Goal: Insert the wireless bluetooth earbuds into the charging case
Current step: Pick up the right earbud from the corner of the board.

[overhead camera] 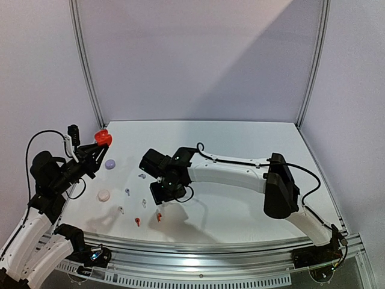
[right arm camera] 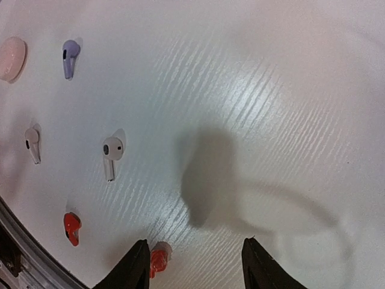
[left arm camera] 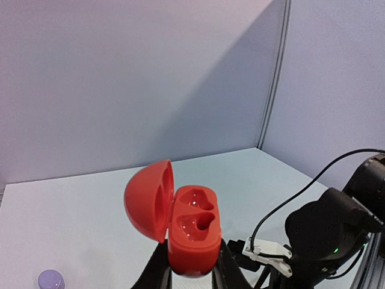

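Note:
My left gripper (overhead camera: pixel 98 144) is shut on the base of a red charging case (left arm camera: pixel 192 232), held up off the table with its lid (left arm camera: pixel 147 198) open and both sockets empty. My right gripper (right arm camera: pixel 195 268) is open and empty, low over the table (overhead camera: pixel 252 198). One red earbud (right arm camera: pixel 157 260) lies just inside its left finger (right arm camera: pixel 135 268); the other red earbud (right arm camera: pixel 72 227) lies further left. Two white earbuds (right arm camera: pixel 111 153) (right arm camera: pixel 32 143) and a lilac earbud (right arm camera: pixel 70 58) lie beyond. In the top view a second lilac earbud (overhead camera: pixel 142 176) lies beside the right arm.
A lilac round case (overhead camera: pixel 110 163) and a pale pink round case (overhead camera: pixel 103 195) sit shut on the left of the table. The right arm (overhead camera: pixel 228 174) stretches across the middle. The table's metal front rail (overhead camera: pixel 210 250) runs just below the earbuds.

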Motion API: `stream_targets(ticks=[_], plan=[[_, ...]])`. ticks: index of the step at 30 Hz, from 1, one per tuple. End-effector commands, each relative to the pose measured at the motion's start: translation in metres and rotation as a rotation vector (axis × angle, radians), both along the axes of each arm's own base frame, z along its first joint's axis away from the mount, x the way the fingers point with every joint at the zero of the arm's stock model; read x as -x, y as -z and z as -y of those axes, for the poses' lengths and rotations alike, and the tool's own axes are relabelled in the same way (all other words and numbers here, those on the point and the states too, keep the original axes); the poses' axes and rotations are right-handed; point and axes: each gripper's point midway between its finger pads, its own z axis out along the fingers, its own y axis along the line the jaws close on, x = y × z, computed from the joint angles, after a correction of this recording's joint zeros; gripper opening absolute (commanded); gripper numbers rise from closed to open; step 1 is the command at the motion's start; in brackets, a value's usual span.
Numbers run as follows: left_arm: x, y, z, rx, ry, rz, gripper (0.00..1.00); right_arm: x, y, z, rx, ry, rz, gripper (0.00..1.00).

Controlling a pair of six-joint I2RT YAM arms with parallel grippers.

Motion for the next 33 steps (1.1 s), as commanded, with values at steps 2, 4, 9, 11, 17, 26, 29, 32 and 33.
stream_targets(ticks=[2,4,9,11,17,26,29,32,33], plan=[[-0.001,0.005,0.001,-0.02,0.01,0.013,0.0,0.015,0.014,-0.022,-0.042,-0.063,-0.025,0.49],[-0.001,0.005,0.001,-0.023,0.012,0.019,0.0,0.019,0.019,-0.023,-0.044,-0.071,-0.042,0.48],[-0.002,0.009,0.002,-0.035,0.017,0.013,0.0,0.03,0.026,-0.032,-0.058,-0.102,-0.048,0.45],[-0.002,0.011,0.003,-0.033,0.024,0.009,0.0,0.033,0.028,-0.031,-0.045,-0.106,-0.045,0.44],[-0.004,0.015,0.006,-0.024,0.044,-0.005,0.0,0.037,0.042,-0.026,0.004,-0.124,-0.033,0.39],[-0.003,0.014,0.007,-0.027,0.048,0.004,0.0,0.045,0.052,-0.022,0.039,-0.149,-0.041,0.33],[-0.002,0.014,0.007,-0.028,0.048,0.002,0.0,0.046,0.057,-0.019,0.058,-0.15,-0.047,0.3],[-0.002,0.014,0.006,-0.029,0.046,0.004,0.0,0.044,0.058,-0.015,0.076,-0.147,-0.041,0.26],[-0.002,0.014,0.006,-0.029,0.046,0.003,0.0,0.045,0.058,-0.014,0.081,-0.149,-0.042,0.26]])
